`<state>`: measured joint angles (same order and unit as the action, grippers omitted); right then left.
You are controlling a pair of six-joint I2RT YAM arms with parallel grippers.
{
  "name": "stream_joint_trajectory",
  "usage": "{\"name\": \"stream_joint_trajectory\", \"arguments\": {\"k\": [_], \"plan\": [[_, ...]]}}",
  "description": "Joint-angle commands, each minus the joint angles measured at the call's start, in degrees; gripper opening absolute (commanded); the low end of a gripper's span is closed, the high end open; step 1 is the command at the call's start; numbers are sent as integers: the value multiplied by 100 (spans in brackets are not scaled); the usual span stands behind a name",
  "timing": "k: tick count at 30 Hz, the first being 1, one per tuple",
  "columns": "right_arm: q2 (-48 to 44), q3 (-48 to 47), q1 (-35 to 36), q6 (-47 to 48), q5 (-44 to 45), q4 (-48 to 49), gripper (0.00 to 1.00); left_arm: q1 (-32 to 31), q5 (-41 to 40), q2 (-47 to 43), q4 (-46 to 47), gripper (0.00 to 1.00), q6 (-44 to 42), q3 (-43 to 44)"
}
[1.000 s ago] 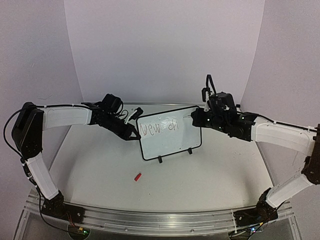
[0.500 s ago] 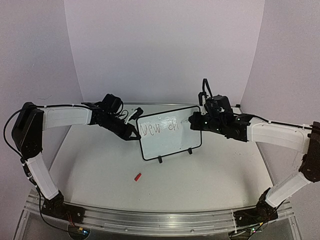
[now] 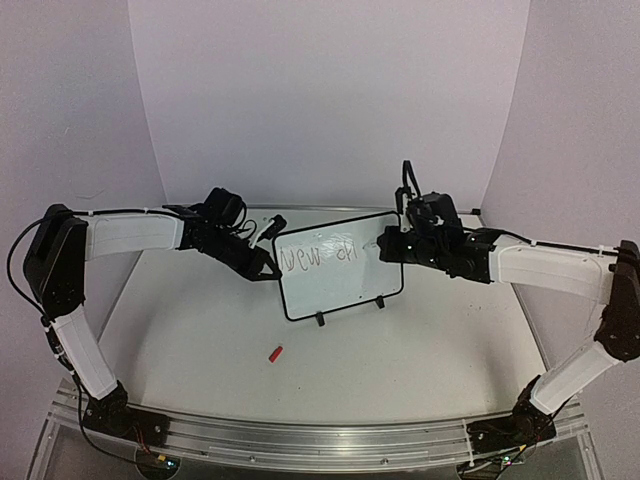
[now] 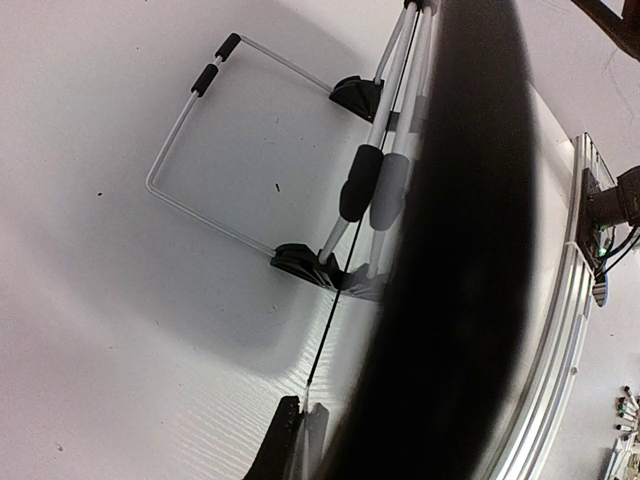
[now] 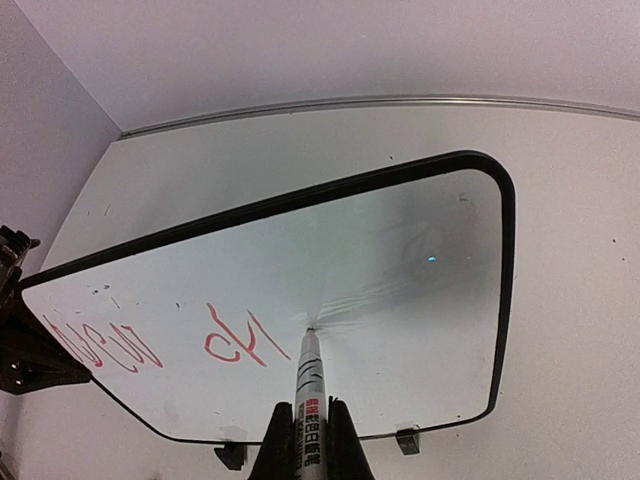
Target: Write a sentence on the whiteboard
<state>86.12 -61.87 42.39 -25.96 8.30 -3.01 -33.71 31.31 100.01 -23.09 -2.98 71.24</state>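
Observation:
The whiteboard (image 3: 345,290) stands tilted on its two black feet at mid-table. It bears the sentence's first strokes (image 3: 318,256), roughly "New ch", red in the right wrist view (image 5: 235,340). My left gripper (image 3: 268,268) is shut on the board's left edge, which shows edge-on as a thin line (image 4: 330,320) between its fingers (image 4: 278,445). My right gripper (image 3: 385,243) is shut on a marker (image 5: 308,390). The marker's tip touches the whiteboard (image 5: 420,330) just right of "ch".
A small red marker cap (image 3: 276,353) lies on the table in front of the board. The board's wire stand (image 4: 200,180) rests on the table behind it. A large dark blur (image 4: 450,250) blocks the right half of the left wrist view.
My right gripper has moved left with the marker, bringing its tip to the board just right of "ch". The left arm and the board have not moved.

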Motion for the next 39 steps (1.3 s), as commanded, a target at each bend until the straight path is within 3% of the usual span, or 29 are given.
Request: {"name": "stream_joint_trajectory", "arguments": {"k": [1,8,39], "plan": [[48,-224,-29,89,-69,239,0,-74,-183,-60,-149,0,-46,197],[186,-156,-28,118,-287,225,0,-79,-172,-60,-143,0,-45,197],[-60,-431,-29,224,232,-24,0,-75,-173,-43,-152,0,-49,210]]}}
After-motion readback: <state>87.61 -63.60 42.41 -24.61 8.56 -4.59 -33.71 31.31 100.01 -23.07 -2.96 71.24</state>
